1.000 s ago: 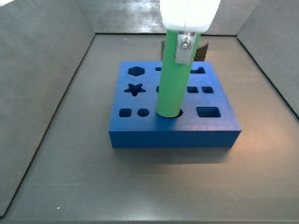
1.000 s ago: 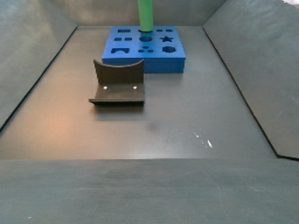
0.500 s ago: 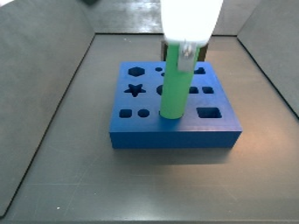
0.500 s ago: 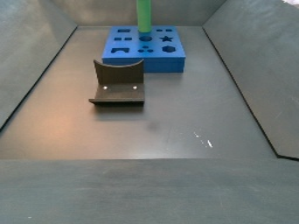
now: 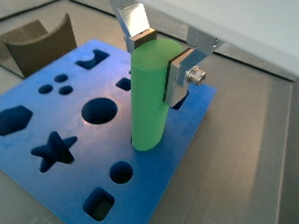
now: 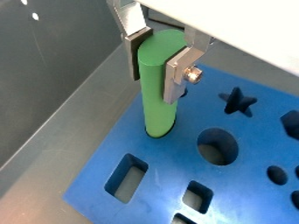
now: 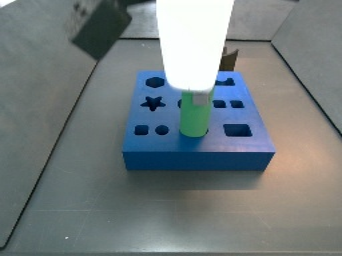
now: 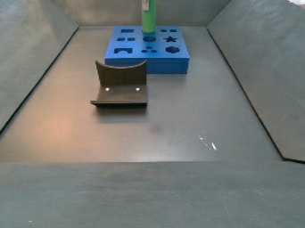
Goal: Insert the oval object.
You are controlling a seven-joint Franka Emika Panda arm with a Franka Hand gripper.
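Observation:
The oval object, a bright green rod [image 5: 153,101], stands upright between my gripper's fingers in both wrist views. My gripper [image 5: 162,59] is shut on the rod near its top, also seen in the wrist view [image 6: 156,61]. The rod's lower end [image 6: 158,129] meets the top face of the blue block [image 6: 163,162] near one edge. I cannot tell how deep it sits in a hole. In a side view the white gripper body [image 7: 195,40] covers the upper rod [image 7: 195,115]. The rod also shows in the side view [image 8: 149,18].
The blue block [image 7: 201,155] has several shaped holes: a star [image 5: 52,150], a circle [image 5: 100,109], squares and a hexagon. The dark fixture [image 8: 119,85] stands on the floor in front of the block [image 8: 167,64]. Grey walls enclose the floor.
The gripper has come down with the rod, which looks shorter in a side view. The gripper body covers more of the rod. The rod still meets the block at the same spot.

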